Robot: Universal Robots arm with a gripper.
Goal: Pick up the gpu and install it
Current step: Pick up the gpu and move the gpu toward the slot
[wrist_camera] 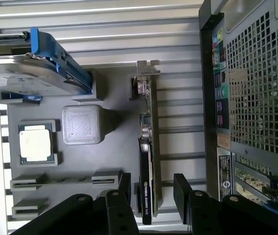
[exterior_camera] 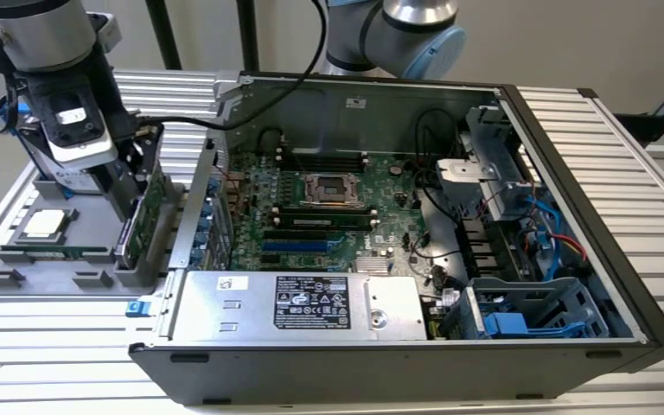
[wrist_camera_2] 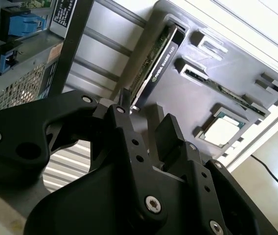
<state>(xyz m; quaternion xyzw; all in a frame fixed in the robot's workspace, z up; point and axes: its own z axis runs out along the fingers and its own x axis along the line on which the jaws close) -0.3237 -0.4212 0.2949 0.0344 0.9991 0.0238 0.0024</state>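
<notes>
The gpu (wrist_camera: 149,147) stands on edge in a slot of the grey parts tray (wrist_camera: 114,147), its silver bracket (wrist_camera: 146,68) at the far end from the gripper. In the second wrist view the gpu (wrist_camera_2: 158,58) shows its black cooler edge. My gripper (wrist_camera: 153,191) is open, with one finger on each side of the card's near end and a gap on both sides. The exterior view has the gripper (exterior_camera: 134,194) low over the gpu (exterior_camera: 142,220), at that view's left, outside the open computer case (exterior_camera: 563,173).
The tray also holds a processor chip (wrist_camera: 35,142), a grey block (wrist_camera: 80,125), a silver hard drive with blue rails (wrist_camera: 31,73) and a memory stick (wrist_camera_2: 237,95). The case's rear wall (wrist_camera: 256,88) stands close beside the gpu. Inside lie the motherboard (exterior_camera: 321,207) and power supply (exterior_camera: 297,303).
</notes>
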